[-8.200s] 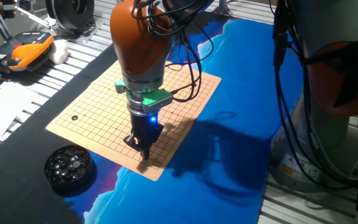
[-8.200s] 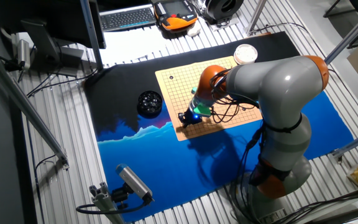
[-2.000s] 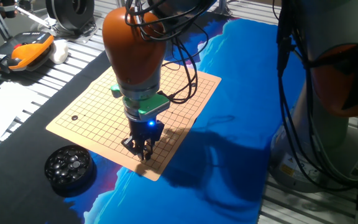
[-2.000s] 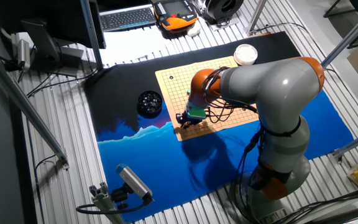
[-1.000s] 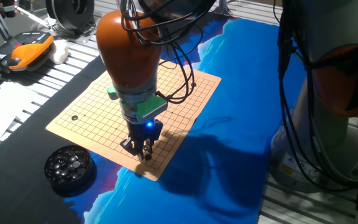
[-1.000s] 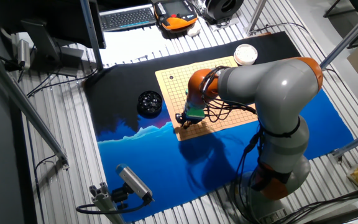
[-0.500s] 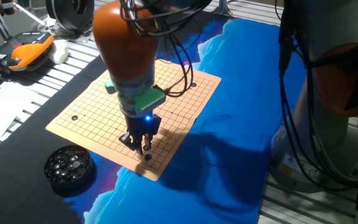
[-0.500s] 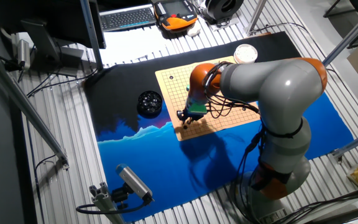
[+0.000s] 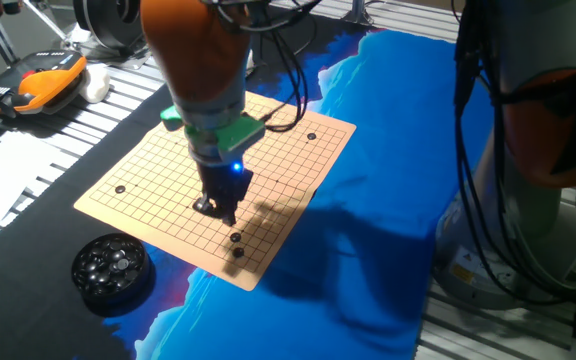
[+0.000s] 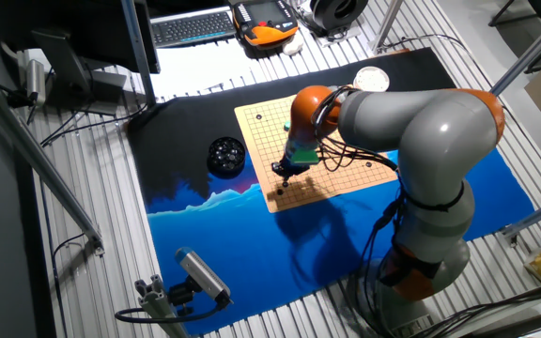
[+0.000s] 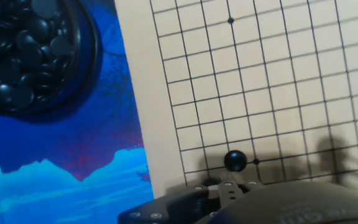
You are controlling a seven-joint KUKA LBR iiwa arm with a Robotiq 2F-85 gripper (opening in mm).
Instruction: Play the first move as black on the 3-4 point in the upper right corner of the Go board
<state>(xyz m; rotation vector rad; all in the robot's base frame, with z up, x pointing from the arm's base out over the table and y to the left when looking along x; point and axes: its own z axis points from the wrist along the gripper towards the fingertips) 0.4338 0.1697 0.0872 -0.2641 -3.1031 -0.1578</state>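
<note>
No readable text, labels, brands or numbers anywhere; only unlabelled black grid lines on the tan wooden Go board (image 9: pixel 218 180).

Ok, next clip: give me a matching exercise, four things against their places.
Things:
1. black stone
2. bowl
3. gripper
4. white container

Places:
A. above the board, lifted off the stone
B. on the dark mat beside the board
C. at the board's far edge in the other fixed view
D. on a grid crossing near a corner

Pairs: 1-D, 2-B, 3-A, 4-C
</note>
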